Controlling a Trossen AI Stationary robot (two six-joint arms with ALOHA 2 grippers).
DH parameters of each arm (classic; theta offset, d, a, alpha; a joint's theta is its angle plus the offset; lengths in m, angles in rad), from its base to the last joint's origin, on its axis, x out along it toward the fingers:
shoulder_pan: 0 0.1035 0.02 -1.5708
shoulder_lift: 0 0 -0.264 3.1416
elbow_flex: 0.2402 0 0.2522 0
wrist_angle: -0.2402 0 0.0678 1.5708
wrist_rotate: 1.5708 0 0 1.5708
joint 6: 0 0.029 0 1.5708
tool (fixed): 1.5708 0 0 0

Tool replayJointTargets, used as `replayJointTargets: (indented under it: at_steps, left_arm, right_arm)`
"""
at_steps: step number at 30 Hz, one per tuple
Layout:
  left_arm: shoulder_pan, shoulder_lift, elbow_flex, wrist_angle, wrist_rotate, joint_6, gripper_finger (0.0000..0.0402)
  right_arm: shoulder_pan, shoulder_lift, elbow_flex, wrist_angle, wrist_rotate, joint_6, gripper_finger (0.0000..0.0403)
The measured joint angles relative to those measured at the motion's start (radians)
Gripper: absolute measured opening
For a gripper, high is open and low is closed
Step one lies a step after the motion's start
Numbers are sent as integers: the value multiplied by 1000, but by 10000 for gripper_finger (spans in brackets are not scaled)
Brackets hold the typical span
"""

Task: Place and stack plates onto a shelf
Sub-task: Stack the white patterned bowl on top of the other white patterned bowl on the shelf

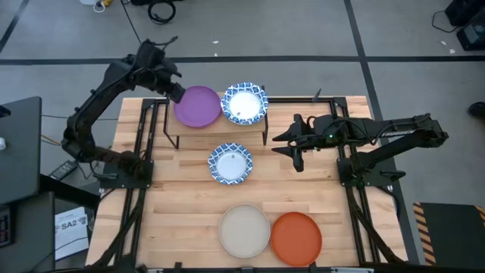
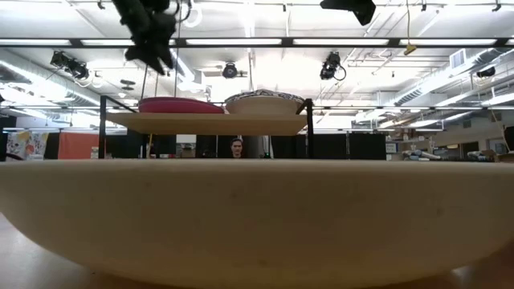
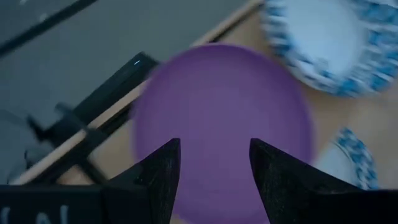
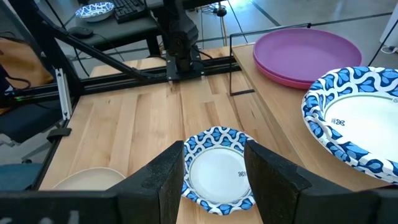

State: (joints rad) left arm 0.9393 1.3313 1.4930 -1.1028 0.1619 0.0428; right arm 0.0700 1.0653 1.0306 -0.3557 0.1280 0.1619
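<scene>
Already the shelf [image 1: 216, 127] carries two piles side by side: a purple plate [image 1: 198, 105] on the left arm's side, with a pink rim showing beneath it in the right wrist view, so it lies on top of a pink plate [image 4: 283, 70], and a blue-rimmed plate [image 1: 245, 103] beside it, their rims close or just touching. Splitting the plates into two piles probably makes sense because the stand is only about two plates wide.

The left claw [image 1: 175, 92] hovers above the outer edge of the purple plate, released, its fingers spread with nothing between them (to my eye it has no contact with the plate). The right claw [image 1: 291, 146] waits over the counter [image 1: 174, 205] just off the shelf's right end, also released and empty, its camera aimed at a second blue-rimmed plate [image 1: 230, 163] lying on the planks in front of the shelf; I judge that one the likely next pick. Near the front edge a beige plate [image 1: 245, 230] and an orange plate [image 1: 296, 237] sit touching, well apart from the shelf, not yet stacked.

The counter is light plank wood with black rails along both sides. Beyond it the low view shows a large hall with strip lights, ceiling cameras and a person far behind the shelf; another blue-patterned plate [image 4: 95, 10] rests on a desk by a keyboard.
</scene>
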Motion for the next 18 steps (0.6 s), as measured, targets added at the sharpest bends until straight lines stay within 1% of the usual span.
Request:
replayJointTargets:
  at_steps: [5,9,14,18]
  left_arm:
    - [-185,-39,0,0,0,50,199]
    - [-355,-51,-17,18,0,72,199]
    - [-566,-52,-116,108,-1,100,199]
    - [-710,-52,-223,232,-32,100,199]
  right_arm:
    - [0,0,0,0,0,0,173]
    - [0,0,0,0,0,0,173]
    - [0,0,0,0,0,0,173]
    - [0,0,0,0,0,0,173]
